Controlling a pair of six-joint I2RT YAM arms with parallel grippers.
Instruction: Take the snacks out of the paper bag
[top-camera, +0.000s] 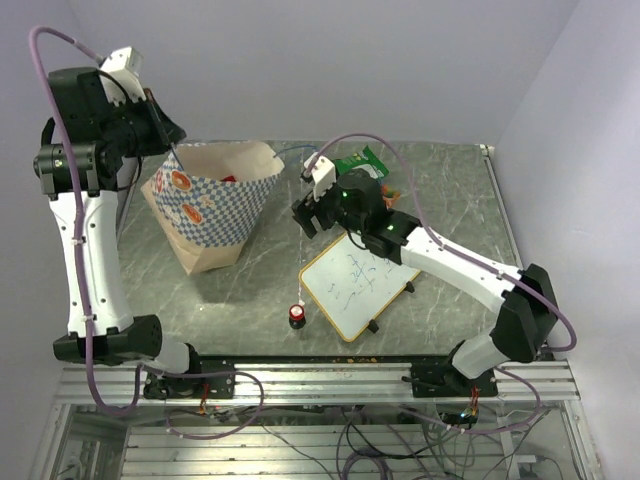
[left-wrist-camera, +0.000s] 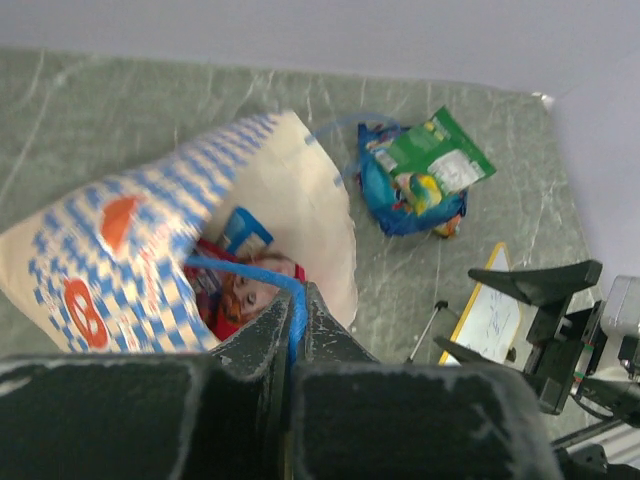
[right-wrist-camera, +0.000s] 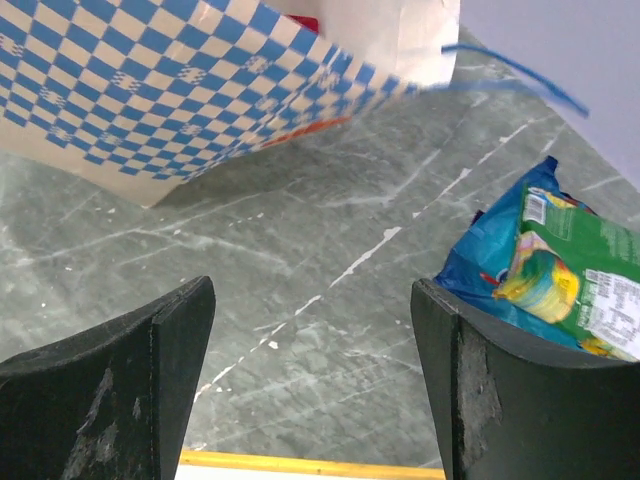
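Note:
The paper bag (top-camera: 215, 210) stands at the left of the table with its mouth open, also in the left wrist view (left-wrist-camera: 100, 250) and the right wrist view (right-wrist-camera: 180, 80). My left gripper (top-camera: 165, 135) is above its rim, shut (left-wrist-camera: 295, 300) on the bag's blue cord handle (left-wrist-camera: 240, 268). A red-pink packet (left-wrist-camera: 250, 290) and a blue one (left-wrist-camera: 240, 230) lie inside. A green packet (top-camera: 362, 162) (left-wrist-camera: 430, 150) (right-wrist-camera: 590, 270) lies on a blue packet (left-wrist-camera: 400, 200) (right-wrist-camera: 490, 260) on the table right of the bag. My right gripper (top-camera: 308, 215) (right-wrist-camera: 312, 290) is open and empty, between bag and packets.
A yellow-framed whiteboard (top-camera: 355, 280) (left-wrist-camera: 490, 315) lies on the table under my right arm; its edge shows in the right wrist view (right-wrist-camera: 300, 463). A small red-topped black knob (top-camera: 298, 314) stands near the front, left of the board.

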